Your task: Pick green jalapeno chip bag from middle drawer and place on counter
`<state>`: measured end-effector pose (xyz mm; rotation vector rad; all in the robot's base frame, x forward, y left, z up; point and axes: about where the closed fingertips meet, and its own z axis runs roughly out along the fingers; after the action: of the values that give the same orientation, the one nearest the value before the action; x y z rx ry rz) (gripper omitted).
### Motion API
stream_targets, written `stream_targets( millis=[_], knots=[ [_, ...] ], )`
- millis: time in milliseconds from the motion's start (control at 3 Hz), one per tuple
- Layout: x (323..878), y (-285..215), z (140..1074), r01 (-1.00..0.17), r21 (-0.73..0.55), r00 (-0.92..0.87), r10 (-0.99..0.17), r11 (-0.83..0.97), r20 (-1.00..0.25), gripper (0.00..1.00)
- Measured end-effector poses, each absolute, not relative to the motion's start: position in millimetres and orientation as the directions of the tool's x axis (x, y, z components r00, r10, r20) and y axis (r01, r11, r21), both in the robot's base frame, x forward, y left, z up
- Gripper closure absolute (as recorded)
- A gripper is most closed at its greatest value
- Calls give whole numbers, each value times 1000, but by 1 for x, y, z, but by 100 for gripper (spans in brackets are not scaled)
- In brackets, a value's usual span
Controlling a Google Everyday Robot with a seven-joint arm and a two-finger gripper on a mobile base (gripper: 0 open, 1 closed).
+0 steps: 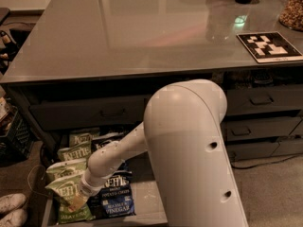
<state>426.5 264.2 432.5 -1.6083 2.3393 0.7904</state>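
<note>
The middle drawer [147, 198] is pulled open below the counter [142, 27]. It holds several light green Kettle chip bags at its left, the nearest ones at the front left [65, 191], and dark blue Kettle bags [115, 189] beside them. My white arm reaches down from the right into the drawer. My gripper [76, 201] is low at the front left of the drawer, right on the front green jalapeno chip bag. The wrist hides most of the gripper.
A black-and-white patterned board [269, 46] lies on the counter's right side, with a jar [291, 8] and dark containers behind it. Shut drawers [258, 100] are at the right. A black crate [12, 136] and white shoes [12, 209] are on the floor at left.
</note>
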Motion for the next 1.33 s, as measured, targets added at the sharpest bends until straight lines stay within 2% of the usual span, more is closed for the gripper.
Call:
stream_targets(
  millis=[667,1000,1333],
  knots=[
    [426,264,433,-910,316,-391,-806,267,-444,88],
    [425,264,436,-917,309,-376,-809,253,-452,100],
    [418,263,459,-932,287,-339,-812,221,-476,100]
  ],
)
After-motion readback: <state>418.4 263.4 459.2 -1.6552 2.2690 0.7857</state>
